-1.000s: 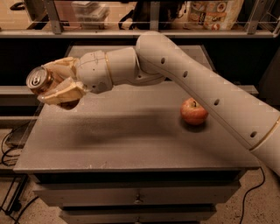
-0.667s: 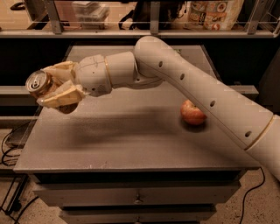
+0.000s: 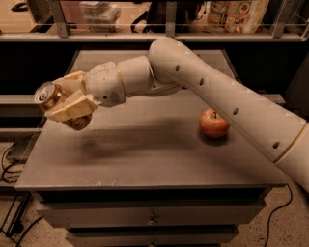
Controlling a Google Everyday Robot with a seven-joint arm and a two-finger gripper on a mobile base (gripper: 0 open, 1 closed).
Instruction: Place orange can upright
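The orange can is held in my gripper above the left edge of the grey table. The can lies tilted, its silver pull-tab top facing left and toward the camera. My cream-coloured fingers are shut around the can's body, which is mostly hidden by them. My white arm reaches in from the lower right across the table.
A red apple sits on the table at the right, under my forearm. Drawers are below the tabletop. A shelf with a rail and packages runs behind. Cables lie on the floor at the left.
My gripper with the can has shifted slightly right and a little down; the can stays held and tilted. The apple has not moved.
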